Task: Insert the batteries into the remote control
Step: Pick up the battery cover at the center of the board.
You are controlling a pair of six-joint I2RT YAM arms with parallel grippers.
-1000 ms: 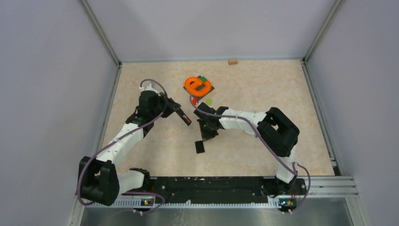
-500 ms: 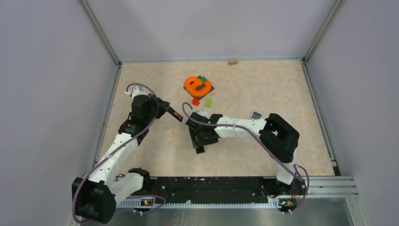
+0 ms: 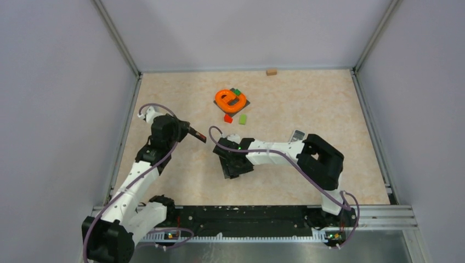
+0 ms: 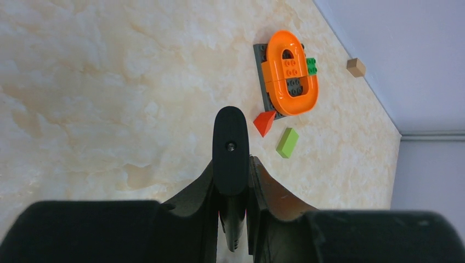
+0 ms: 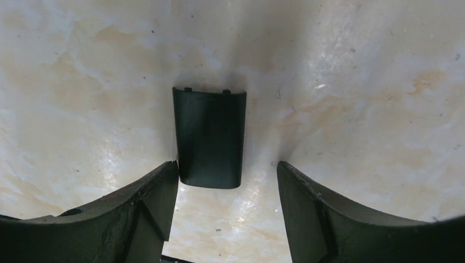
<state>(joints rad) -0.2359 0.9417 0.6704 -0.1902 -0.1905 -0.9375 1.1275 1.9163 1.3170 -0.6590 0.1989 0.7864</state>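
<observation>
top camera high, whole table [image 3: 318, 115], left wrist low, facing far corner, shares orange toy [image 4: 290, 76], right wrist close, downward

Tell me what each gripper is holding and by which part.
Left gripper clamps the black remote by its front and back faces. Right gripper is open and holds nothing; the battery cover lies between its fingers.

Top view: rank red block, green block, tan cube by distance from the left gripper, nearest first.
1. red block: up and to the right of the left gripper, closest.
2. green block: beside the red block, on its right.
3. tan cube: against the far wall, farthest.
</observation>
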